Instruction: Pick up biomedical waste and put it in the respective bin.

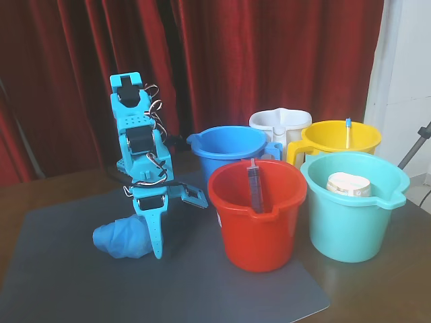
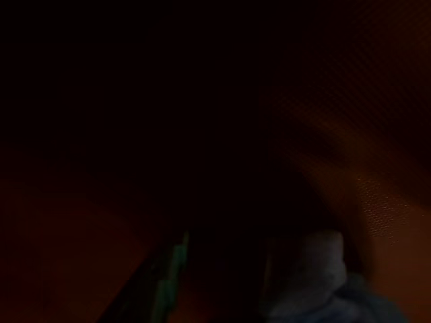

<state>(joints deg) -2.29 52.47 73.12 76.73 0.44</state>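
Fixed view: a cyan arm stands on a grey mat that covers part of a brown table, with dark red curtains behind. The gripper points downward; its long fixed finger reaches to the mat, while the second finger is swung out toward the right of the view, so the jaws stand apart and clamp nothing.

A crumpled blue glove, the biomedical waste at hand, lies on the mat just left of the long finger. It appears to touch that finger's outer side, though contact cannot be confirmed. The glove lies outside the gap between the jaws, not within it.

To the right of the gripper stand five bins. The red bin is nearest and holds a syringe leaning upright against its inner wall. The teal bin beside it holds a roll of white tape or bandage. Behind these stand a blue bin, a white bin and a yellow bin, the last with a thin blue-tipped stick rising from it.

Wrist view: very dark and blurred. A pale bluish mass at the lower right is probably the glove; a faint greenish edge at lower centre may be a gripper finger.
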